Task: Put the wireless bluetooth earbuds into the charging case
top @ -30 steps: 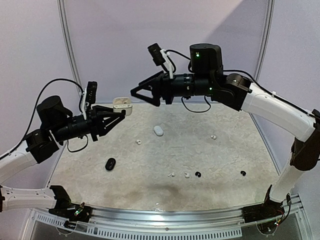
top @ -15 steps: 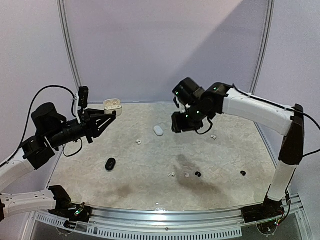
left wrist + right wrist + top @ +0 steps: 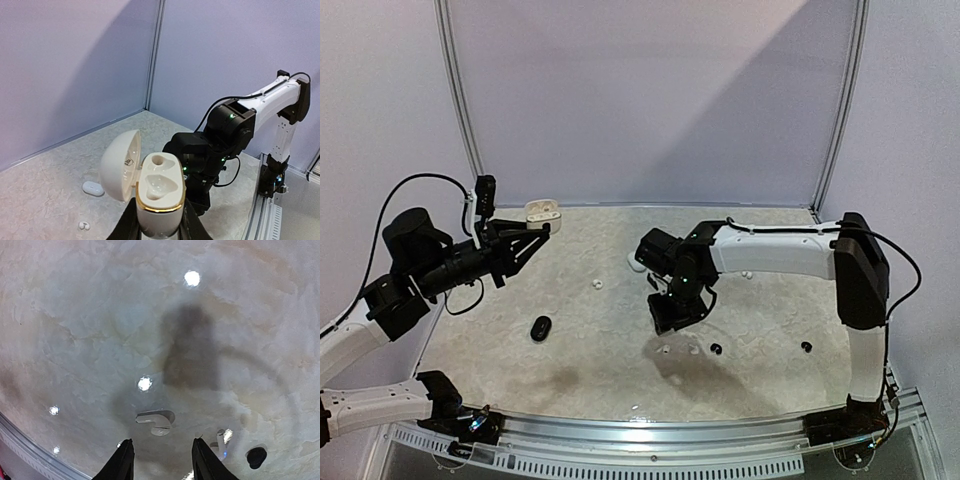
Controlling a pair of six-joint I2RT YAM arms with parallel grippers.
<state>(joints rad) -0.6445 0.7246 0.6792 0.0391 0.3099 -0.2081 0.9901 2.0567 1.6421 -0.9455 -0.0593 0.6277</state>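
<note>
Tiny glossy white earbud point(image 3: 156, 422), stubby stem, lies on the marbled table point(image 3: 75, 315) just ahead of the right gripper point(image 3: 162, 441), fingers spread and empty; black earbud point(image 3: 256, 456) nearby; that arm has dropped low since half a second ago; left gripper point(image 3: 159, 226) clamps the open, gold-rimmed white charging case point(image 3: 159, 192) aloft over the table's left rear.

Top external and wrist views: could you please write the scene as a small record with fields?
left pincer: shut on open white case, held in the air, both sockets empty
right pincer: open, pointing down over a white earbud, not touching it
near that earbud: black earbud
lying on table: closed black case, closed white case
</note>
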